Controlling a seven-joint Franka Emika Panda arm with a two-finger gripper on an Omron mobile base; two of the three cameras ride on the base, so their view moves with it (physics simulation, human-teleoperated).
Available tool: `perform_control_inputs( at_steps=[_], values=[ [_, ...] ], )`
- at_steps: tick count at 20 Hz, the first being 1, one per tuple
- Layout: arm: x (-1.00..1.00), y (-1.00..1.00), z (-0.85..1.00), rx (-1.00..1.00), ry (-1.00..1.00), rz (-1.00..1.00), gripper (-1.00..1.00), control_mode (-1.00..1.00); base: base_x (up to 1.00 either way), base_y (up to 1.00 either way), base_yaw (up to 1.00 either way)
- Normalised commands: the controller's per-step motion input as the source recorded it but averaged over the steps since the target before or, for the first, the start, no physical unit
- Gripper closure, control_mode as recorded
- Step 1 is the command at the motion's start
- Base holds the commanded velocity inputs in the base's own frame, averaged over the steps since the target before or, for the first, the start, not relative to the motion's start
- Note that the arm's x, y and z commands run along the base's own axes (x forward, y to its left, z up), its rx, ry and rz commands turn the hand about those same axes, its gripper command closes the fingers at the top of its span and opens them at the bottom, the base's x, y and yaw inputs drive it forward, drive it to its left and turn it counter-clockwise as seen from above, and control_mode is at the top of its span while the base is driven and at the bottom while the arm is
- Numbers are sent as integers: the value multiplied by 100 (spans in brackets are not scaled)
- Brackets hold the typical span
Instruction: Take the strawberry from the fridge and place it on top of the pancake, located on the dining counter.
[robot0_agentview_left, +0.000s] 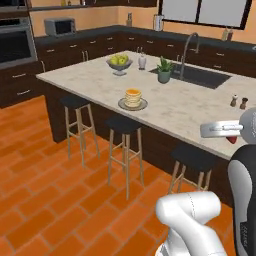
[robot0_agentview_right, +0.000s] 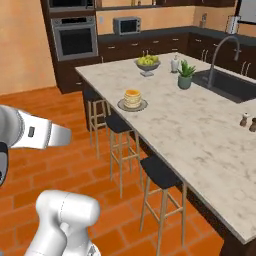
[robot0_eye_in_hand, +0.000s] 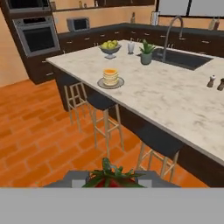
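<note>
My gripper (robot0_eye_in_hand: 112, 180) is shut on the strawberry (robot0_eye_in_hand: 114, 176), whose green top and a little red show between the two finger tips in the hand view. In the left base view the strawberry (robot0_agentview_left: 231, 140) is a small red spot under the white hand (robot0_agentview_left: 220, 129), at the near right edge of the dining counter (robot0_agentview_left: 175, 112). The pancake (robot0_agentview_left: 132, 96) (robot0_agentview_right: 132, 98) (robot0_eye_in_hand: 110, 77) is a golden stack with orange topping on a round grey plate (robot0_agentview_left: 121, 104), near the counter's front edge, well ahead of the hand and to its left. The fridge is out of view.
Three dark-seated stools (robot0_agentview_left: 124, 125) (robot0_agentview_left: 75, 102) (robot0_agentview_left: 194, 159) stand along the counter's near side. A bowl of yellow fruit (robot0_agentview_left: 119, 61), a potted plant (robot0_agentview_left: 164, 70), the sink (robot0_agentview_left: 197, 76) with faucet and two shakers (robot0_agentview_left: 238, 101) sit on the counter. The orange floor (robot0_agentview_left: 50, 200) lies open on the left.
</note>
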Motion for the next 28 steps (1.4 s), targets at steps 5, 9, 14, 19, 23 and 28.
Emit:
perform_control_inputs(
  at_steps=[5, 9, 14, 19, 23, 28],
  values=[
    [0, 0, 0, 0, 0, 0, 100, 100, 98, 83, -67],
    [0, 0, 0, 0, 0, 0, 100, 100, 92, 100, -59],
    [0, 0, 0, 0, 0, 0, 100, 100, 81, 100, -55],
    [0, 0, 0, 0, 0, 0, 100, 100, 72, 100, -53],
    [0, 0, 0, 0, 0, 0, 100, 100, 64, 100, -51],
    [0, 0, 0, 0, 0, 0, 100, 100, 60, 89, -38]
  ],
)
